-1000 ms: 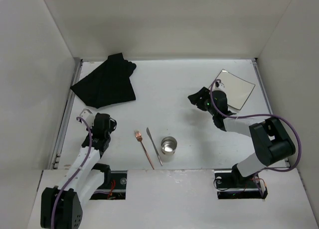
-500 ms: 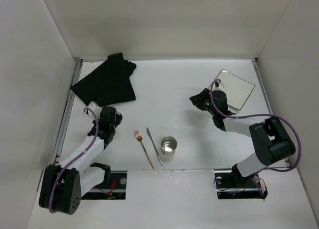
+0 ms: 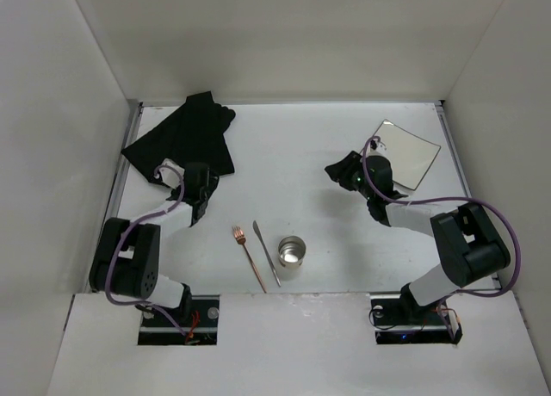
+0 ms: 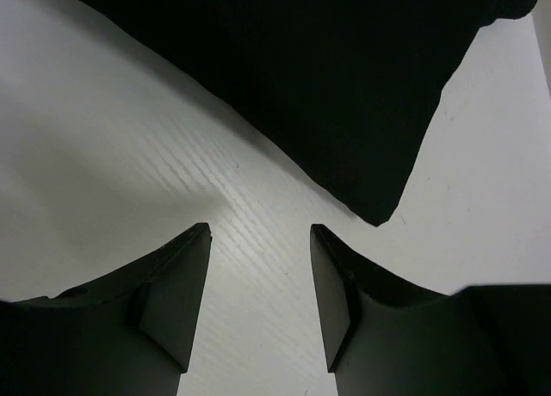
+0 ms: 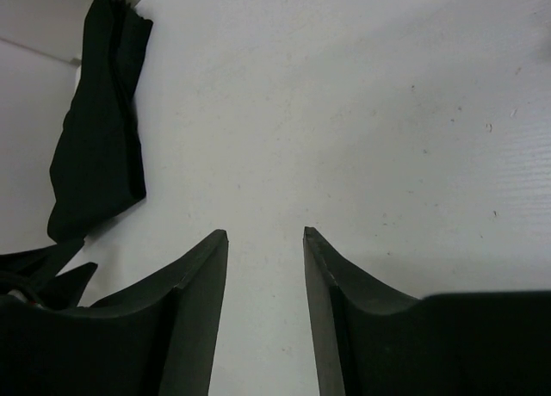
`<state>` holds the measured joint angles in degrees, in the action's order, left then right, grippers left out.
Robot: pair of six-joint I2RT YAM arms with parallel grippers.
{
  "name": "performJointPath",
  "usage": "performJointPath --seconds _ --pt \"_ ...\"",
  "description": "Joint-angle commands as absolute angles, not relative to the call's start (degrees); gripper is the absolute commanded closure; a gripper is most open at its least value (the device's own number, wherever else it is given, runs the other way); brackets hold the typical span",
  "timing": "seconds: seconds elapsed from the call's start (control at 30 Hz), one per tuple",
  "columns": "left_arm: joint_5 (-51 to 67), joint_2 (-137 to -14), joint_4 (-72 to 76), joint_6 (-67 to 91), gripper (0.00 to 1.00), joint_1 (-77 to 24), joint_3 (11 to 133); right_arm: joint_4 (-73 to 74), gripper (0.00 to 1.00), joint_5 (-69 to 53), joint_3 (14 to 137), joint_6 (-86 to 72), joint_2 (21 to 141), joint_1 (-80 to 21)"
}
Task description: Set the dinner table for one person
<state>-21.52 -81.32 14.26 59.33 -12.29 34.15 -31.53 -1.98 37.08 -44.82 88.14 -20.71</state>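
Top view: the large flat matte white rectangular bench [image 3: 293, 155] fills the floor of the white-walled enclosure and carries everything we list here. A black ribbed cloth mat [image 3: 182, 142] lies rumpled at the far-left corner. A glossy pale square plate [image 3: 411, 153] sits at the far right, turned at an angle to the bench edges. Near the front centre we note a copper-coloured fork [image 3: 249, 256], a slim silver knife [image 3: 266, 251] just to its right, and a short round metal cup [image 3: 292, 254] just beside the knife. We cannot tell whether cup and knife touch.

Left pincer [image 4: 258, 232]: fingers apart, only bare bench in the gap. It points at the near corner of the mat, which lies just ahead of the fingertips and clear of them.

Right pincer [image 5: 264, 232]: fingers apart, empty, over bare bench. In the top view it sits near the plate's left side, pointing left across the bench toward the mat.
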Motion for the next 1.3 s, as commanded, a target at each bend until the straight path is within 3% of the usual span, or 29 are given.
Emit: performJointPath --seconds 0.0,0.53,0.63,0.73,0.9,1.13,1.27 --pt "-20.8 -84.0 18.1 61.3 0.52 -12.1 37.7 -34.3 0.53 -2.6 38.8 -44.5 88.3 -21.2" --pt "-24.6 -104.0 22.8 67.7 0.53 -16.2 46.8 -34.3 0.51 -2.5 39.2 -44.2 88.7 -21.3" --pt "-24.0 -106.4 26.2 65.8 0.65 -17.3 48.5 -34.1 0.51 -2.8 39.5 -44.4 88.9 -21.4" --pt "-20.9 -107.9 28.7 64.6 0.83 -18.6 50.3 -34.1 0.51 -2.5 39.5 -43.9 88.9 -21.6" --pt "-13.6 -109.5 32.9 62.8 0.92 -24.0 54.5 -33.8 0.47 -2.9 39.9 -43.9 89.6 -21.8" --pt "-5.2 -113.1 34.3 58.0 0.91 -36.0 62.0 -33.0 0.31 -2.1 40.5 -43.8 90.1 -22.5" --pt "-5.1 -113.6 34.4 56.3 0.70 -40.5 63.1 -30.3 0.27 -0.5 41.5 -44.6 91.8 -22.5"
